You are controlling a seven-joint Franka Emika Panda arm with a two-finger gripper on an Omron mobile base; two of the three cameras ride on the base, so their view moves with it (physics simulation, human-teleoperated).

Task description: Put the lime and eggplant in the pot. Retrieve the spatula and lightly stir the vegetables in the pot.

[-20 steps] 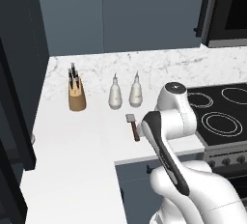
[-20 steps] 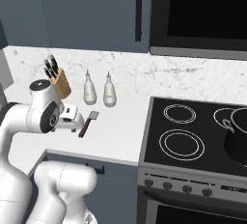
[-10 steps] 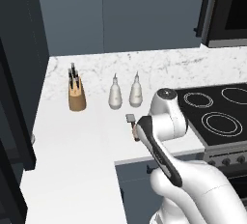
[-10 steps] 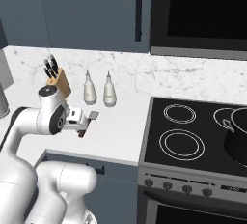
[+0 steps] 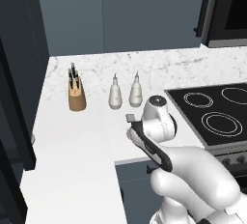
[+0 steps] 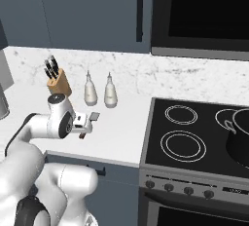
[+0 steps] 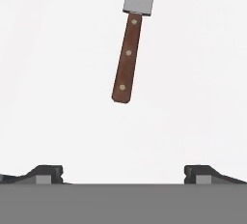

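Left base view: the arm bends low over the white marble surface (image 5: 72, 170), its wrist covering most of the spatula; only the grey blade tip of the spatula (image 5: 130, 118) shows, just in front of two white bottles (image 5: 125, 92). A knife block (image 5: 75, 94) stands well apart to the left. The cooktop (image 5: 212, 114) lies to the right, with no pot on the part shown.

Right base view: the end effector (image 6: 83, 125) points down at the surface beside the spatula (image 6: 94, 117), whose blade protrudes past the hand toward the bottles. The pot (image 6: 239, 137) sits on the cooktop's right-hand burner at the frame edge, well apart from the arm. Its contents cannot be made out, and lime and eggplant are not identifiable.

Hand view: the end effector (image 7: 123, 172) is released, fingertips (image 7: 47, 172) spread wide, gripping nothing. The spatula (image 7: 129, 51) lies flat on the surface ahead, blade far, handle butt nearer, slightly tilted off the centre line.

Assessment: the step in hand appears to be retrieving the spatula. To do it well, centre the hand over the mid-handle, rotate the wrist so the fingers straddle the handle across its narrow width, descend until the tips nearly touch the surface, then clench. Gripping at the butt risks the blade drooping; gripping off-axis risks the handle twisting out.
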